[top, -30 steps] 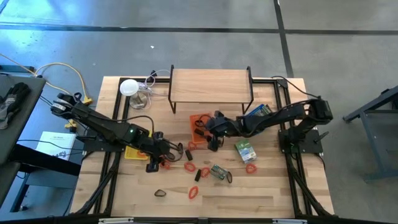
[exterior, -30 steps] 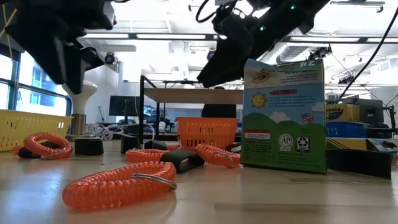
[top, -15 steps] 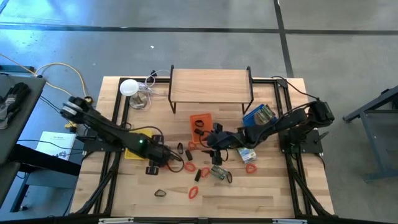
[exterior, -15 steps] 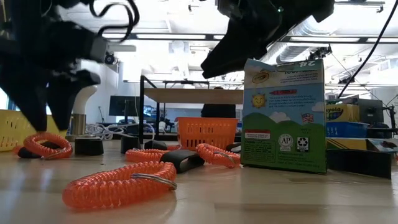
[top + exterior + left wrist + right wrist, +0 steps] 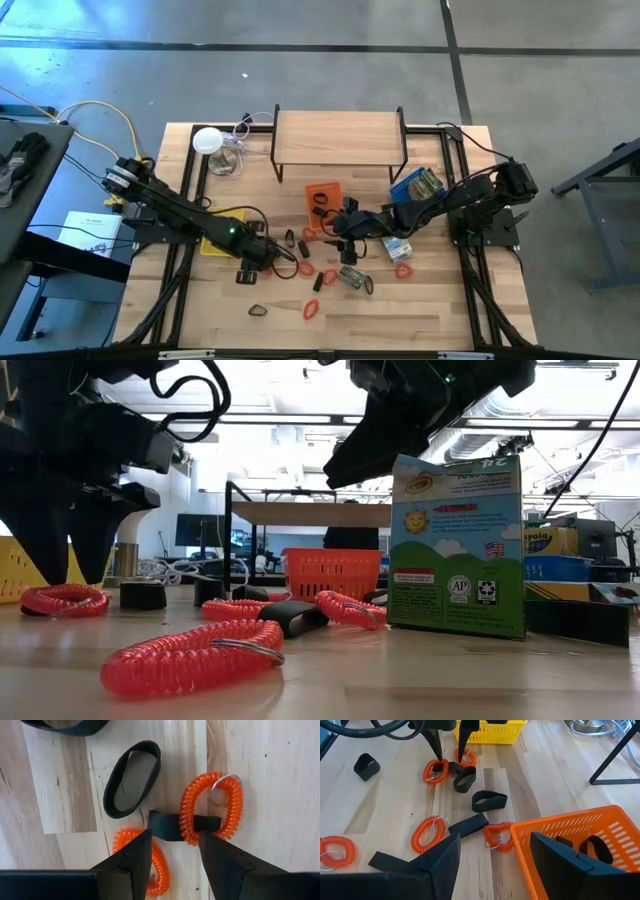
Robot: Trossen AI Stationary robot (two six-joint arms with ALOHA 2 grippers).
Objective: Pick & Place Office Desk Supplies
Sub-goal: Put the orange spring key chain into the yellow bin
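Here, items listed from the table's left to right.
Trays: three; yellow tray (image 5: 218, 243), orange tray (image 5: 580, 842), blue tray (image 5: 412, 184).
Orange coil loops: five counted in the right wrist view, e.g. coil loop (image 5: 426, 832), lying loose mid-table.
Black bands: about six there, two inside the orange tray.
Crayon boxes (image 5: 458, 546): several, one upright.
Left gripper (image 5: 175, 851): fingers parted, empty, straddling a black strip threaded through a coil loop (image 5: 210, 807).
Right gripper (image 5: 495, 851): fingers spread wide, empty, hovering beside the orange tray.
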